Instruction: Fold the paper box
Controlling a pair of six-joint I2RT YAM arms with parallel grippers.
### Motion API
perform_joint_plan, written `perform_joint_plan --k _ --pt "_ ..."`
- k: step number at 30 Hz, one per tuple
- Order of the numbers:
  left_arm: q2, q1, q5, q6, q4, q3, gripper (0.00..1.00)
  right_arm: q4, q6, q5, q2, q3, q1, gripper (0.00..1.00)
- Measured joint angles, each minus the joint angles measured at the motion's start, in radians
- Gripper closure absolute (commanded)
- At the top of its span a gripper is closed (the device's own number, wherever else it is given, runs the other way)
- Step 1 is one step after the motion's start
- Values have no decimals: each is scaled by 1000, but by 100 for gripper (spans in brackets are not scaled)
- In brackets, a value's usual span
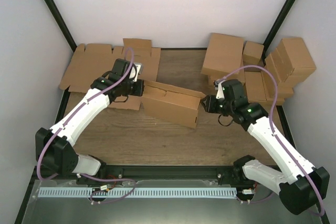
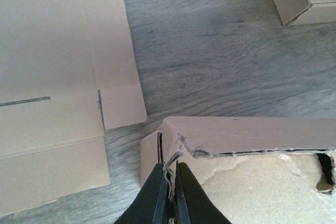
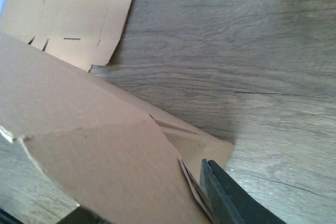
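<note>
The paper box (image 1: 170, 103) is a partly folded brown cardboard blank held slantwise above the table's middle. My left gripper (image 1: 137, 86) is at its left end. In the left wrist view the gripper (image 2: 169, 177) is shut on a thin, ragged cardboard edge at the corner of the box (image 2: 247, 135). My right gripper (image 1: 206, 103) is at the box's right end. In the right wrist view its jaws stand apart around an end panel of the box (image 3: 105, 150). One dark finger (image 3: 226, 192) touches the layered flap edge. The other finger is mostly hidden under the cardboard.
Flat cardboard blanks (image 1: 94, 66) lie at the back left and also show in the left wrist view (image 2: 52, 77) and the right wrist view (image 3: 73, 9). Several closed brown boxes (image 1: 262, 66) are piled at the back right. Black frame posts stand at the back corners.
</note>
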Motion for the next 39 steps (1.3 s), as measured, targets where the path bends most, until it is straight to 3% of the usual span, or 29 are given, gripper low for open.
perform_joint_plan --k 15,18,23,39 --pt "1 -55 -55 -12 4 0 96 -202 -39 160 110 178 173 71" --pt "1 -64 -75 -25 5 0 96 -222 -27 161 110 183 178 71" --pt "1 -76 -97 -36 6 0 96 -244 -12 174 111 184 179 86" --pt "1 -89 -120 -50 6 0 96 -243 61 158 118 188 180 87"
